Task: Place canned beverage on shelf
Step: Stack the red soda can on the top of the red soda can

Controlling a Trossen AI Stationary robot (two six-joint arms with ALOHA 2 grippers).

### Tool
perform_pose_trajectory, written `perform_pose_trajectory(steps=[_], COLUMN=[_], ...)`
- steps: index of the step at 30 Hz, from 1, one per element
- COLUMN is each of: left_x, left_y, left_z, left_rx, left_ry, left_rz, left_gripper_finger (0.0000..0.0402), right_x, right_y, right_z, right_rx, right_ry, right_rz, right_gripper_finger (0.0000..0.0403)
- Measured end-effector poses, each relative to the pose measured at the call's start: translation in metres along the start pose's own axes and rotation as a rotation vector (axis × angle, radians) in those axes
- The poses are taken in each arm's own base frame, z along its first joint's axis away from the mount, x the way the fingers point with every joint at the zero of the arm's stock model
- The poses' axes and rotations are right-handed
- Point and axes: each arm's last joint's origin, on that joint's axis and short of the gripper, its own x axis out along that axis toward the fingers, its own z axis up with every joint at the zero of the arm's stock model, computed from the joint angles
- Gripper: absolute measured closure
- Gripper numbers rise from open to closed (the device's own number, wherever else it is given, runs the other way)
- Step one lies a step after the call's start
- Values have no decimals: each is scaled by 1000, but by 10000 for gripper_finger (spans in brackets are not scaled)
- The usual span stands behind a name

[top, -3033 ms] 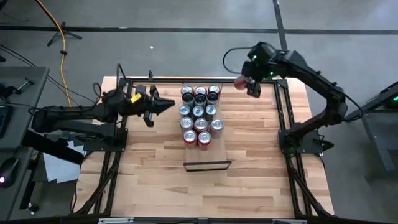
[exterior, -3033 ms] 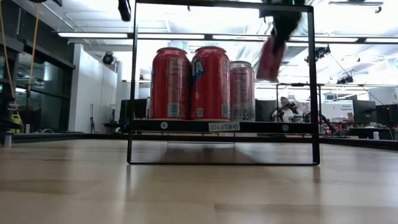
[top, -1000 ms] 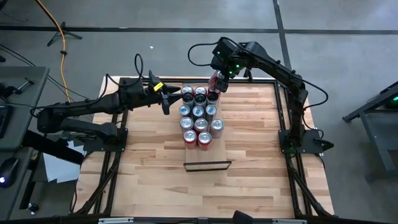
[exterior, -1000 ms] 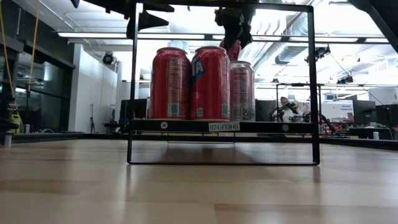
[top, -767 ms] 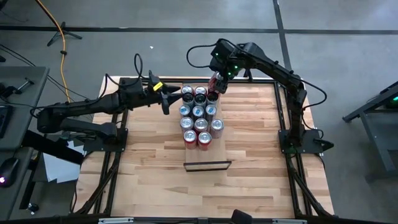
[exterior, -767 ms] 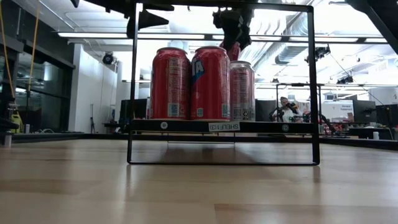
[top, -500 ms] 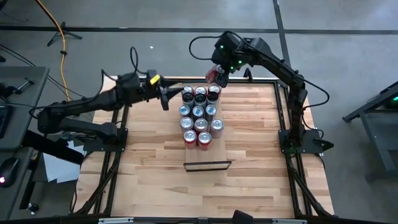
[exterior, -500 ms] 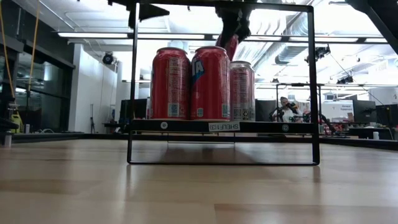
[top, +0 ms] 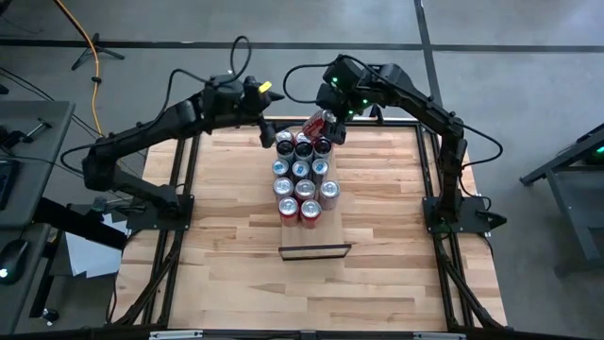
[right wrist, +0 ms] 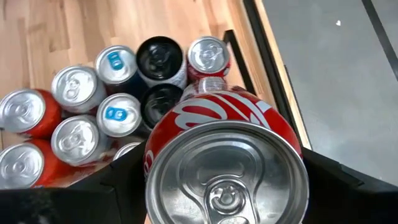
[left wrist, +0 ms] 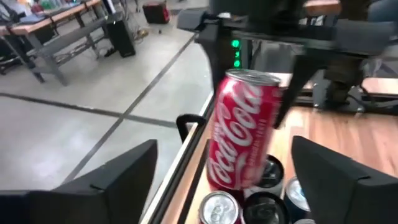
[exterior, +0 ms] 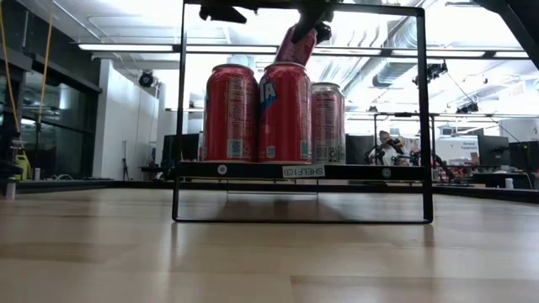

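The right pincer (top: 321,126) is clamping a red cola-branded aluminium can (top: 314,124), holding it tilted in the air above the far end of a cluster of upright cans (top: 302,176) that are standing in rows on a shelf above the pale striped wooden table (top: 377,217). In the right wrist view the silver top of the red can (right wrist: 227,180) is filling the foreground between the two dark fingers (right wrist: 118,177), with red, black and blue-tabbed can tops below it. The left pincer (top: 267,129) is hovering just beside the held can, near the far-left corner of the cluster, with its fingers standing wide apart and gripping nothing; in the left wrist view the red can (left wrist: 241,137) is showing between those spread fingers (left wrist: 115,180), apart from them. From the low view the held can (exterior: 296,46) is leaning above the front row of tall red cans (exterior: 257,114), which are resting on the narrow pale board of the black-railed shelf (exterior: 303,171). The held can is not on the shelf yet.
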Motion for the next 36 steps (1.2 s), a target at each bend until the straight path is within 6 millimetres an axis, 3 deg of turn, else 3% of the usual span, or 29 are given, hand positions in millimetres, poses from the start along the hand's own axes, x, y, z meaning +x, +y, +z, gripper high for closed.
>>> perform_pose_trajectory(steps=[5,9,23,30,36], left_x=[15,24,41,52,54], left_y=[5,7,3,-4,-3], left_z=[1,-3,-9,-14,-13], left_rx=[-10,-22,-7,11,8], left_ry=[71,94,84,85,69], left_rz=[-89,-186,-346,-432,-427], left_gripper_finger=[38,25,27,27,63], right_x=[0,1,-2,-3,-3], right_y=[6,7,29,31,31], right_z=[2,2,14,15,15], right_rx=[-36,-69,-300,-322,-339], right_ry=[-9,-13,-144,-157,-164], right_rz=[9,21,144,142,139], right_gripper_finger=[117,117,117,117,117])
